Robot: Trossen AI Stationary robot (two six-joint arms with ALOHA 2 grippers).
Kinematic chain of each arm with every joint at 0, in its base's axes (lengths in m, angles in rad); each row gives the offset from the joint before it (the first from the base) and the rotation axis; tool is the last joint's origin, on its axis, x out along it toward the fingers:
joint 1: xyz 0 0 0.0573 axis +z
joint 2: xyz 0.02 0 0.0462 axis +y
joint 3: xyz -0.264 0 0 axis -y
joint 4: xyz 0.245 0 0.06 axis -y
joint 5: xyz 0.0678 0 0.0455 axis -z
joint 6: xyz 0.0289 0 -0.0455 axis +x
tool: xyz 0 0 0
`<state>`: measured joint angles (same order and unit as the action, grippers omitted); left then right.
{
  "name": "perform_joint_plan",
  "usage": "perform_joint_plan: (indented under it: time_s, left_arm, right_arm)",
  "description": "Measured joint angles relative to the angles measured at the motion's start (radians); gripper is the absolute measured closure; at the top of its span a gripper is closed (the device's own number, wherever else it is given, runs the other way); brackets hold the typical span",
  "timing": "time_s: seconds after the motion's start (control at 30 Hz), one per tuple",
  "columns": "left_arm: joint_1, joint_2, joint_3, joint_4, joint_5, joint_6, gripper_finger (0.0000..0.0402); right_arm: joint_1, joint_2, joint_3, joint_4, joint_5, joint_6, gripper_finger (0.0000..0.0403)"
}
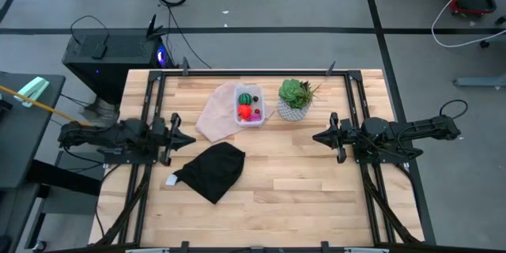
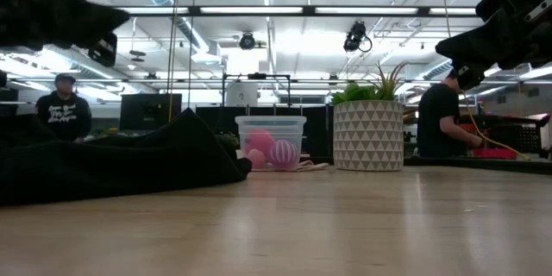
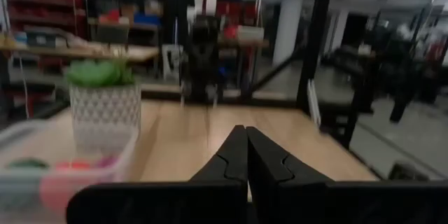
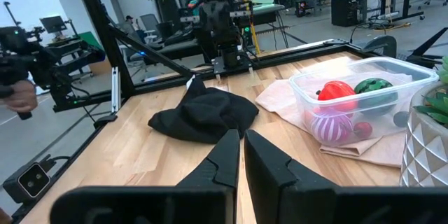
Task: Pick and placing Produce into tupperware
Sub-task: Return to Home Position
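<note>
The clear tupperware tub [image 1: 250, 107] sits on a pale pinkish sheet [image 1: 215, 114] near the table's far edge. Inside it lie a green striped ball [image 1: 246, 98], a red-orange piece [image 1: 244, 111] and a small magenta bit [image 1: 255, 115]. The right wrist view shows the tub [image 4: 364, 105] with a red piece [image 4: 336, 91], a green ball [image 4: 373, 86] and a purple striped piece [image 4: 330, 126]. My left gripper [image 1: 190, 137] is shut at the table's left side, above the wood. My right gripper [image 1: 315, 136] is shut at the right side, also raised.
A green succulent in a white patterned pot [image 1: 295, 100] stands just right of the tub. A crumpled black cloth [image 1: 213, 169] lies toward the near left. Black frame rails [image 1: 150, 118] run along both sides. People [image 2: 63, 106] stand in the room beyond.
</note>
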<state>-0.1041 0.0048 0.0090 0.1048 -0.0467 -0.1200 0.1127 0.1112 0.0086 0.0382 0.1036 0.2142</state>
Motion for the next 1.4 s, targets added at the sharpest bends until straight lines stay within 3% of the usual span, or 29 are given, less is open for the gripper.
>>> perform_joint_plan:
  time_s: [0.13,0.77,1.13,1.4]
  left_arm:
    - [0.000,0.001,0.001,-0.078,0.006,0.001,0.0398]
    - [0.088,0.008,0.001,-0.093,0.002,0.066,0.0398]
    - [0.088,0.008,-0.001,-0.058,-0.006,0.106,0.0357]
    - [0.088,0.008,-0.001,-0.029,-0.005,0.106,0.0360]
  right_arm:
    - [0.000,0.000,0.000,0.000,0.000,0.000,0.0373]
    - [0.000,0.000,0.000,0.000,0.000,0.000,0.0373]
    - [0.000,0.000,0.000,0.000,0.000,0.000,0.0373]
    - [0.000,0.000,0.000,0.000,0.000,0.000,0.0373]
